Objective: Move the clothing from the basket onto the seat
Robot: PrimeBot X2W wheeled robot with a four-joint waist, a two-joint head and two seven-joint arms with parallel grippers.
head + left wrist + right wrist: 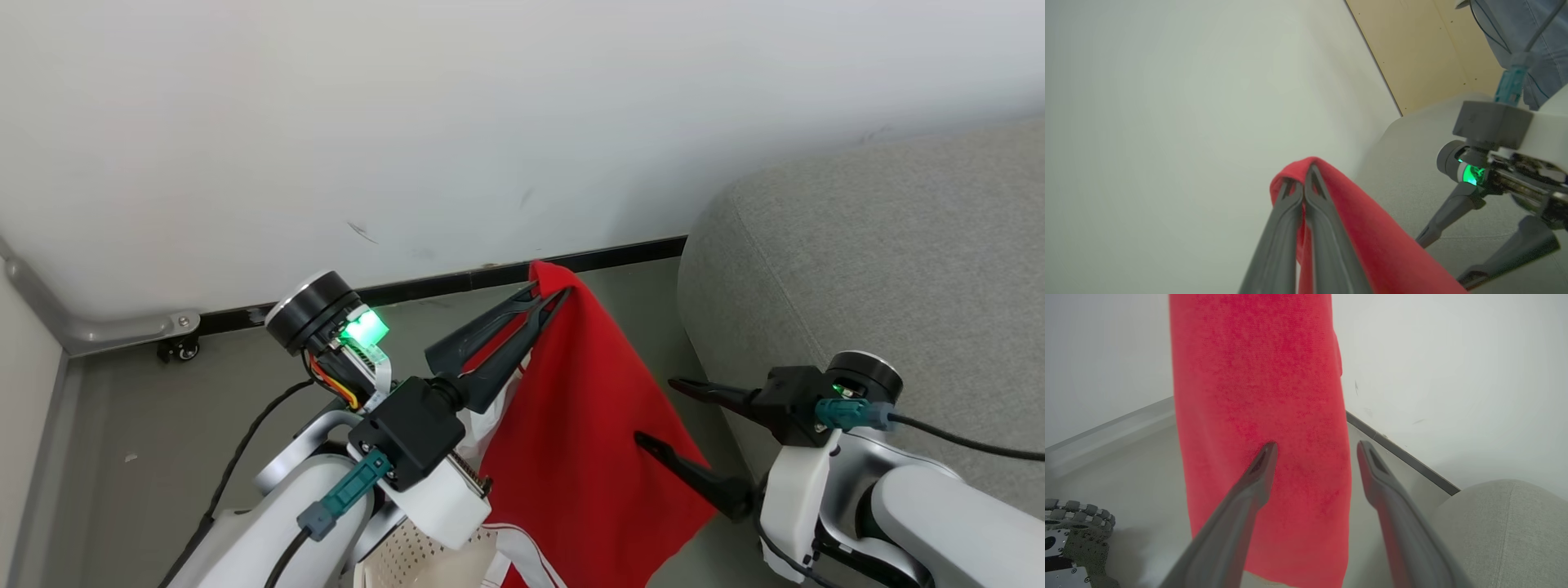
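**Clothing (pixel 580 441) pinched high in my left gripper (pixel 549 296)**

My left gripper's fingers are pressed together on the top fold of the red fabric; the fold drapes over my fingertips (pixel 1310 179) and the rest hangs straight down; its lower part, with white trim, reaches the perforated basket (pixel 412 559) at the near edge, under my left wrist; whether the hem lies inside it I cannot tell. My right gripper (pixel 655 411) is spread wide and holds nothing; its nearer finger crosses in front of the hanging cloth's right edge, the other points at the cloth from the seat's side; I cannot tell whether either touches. The grey seat (pixel 882 261) stands just right of the cloth, against the white wall (pixel 408 122); bare grey floor (pixel 163 425) lies to the left.
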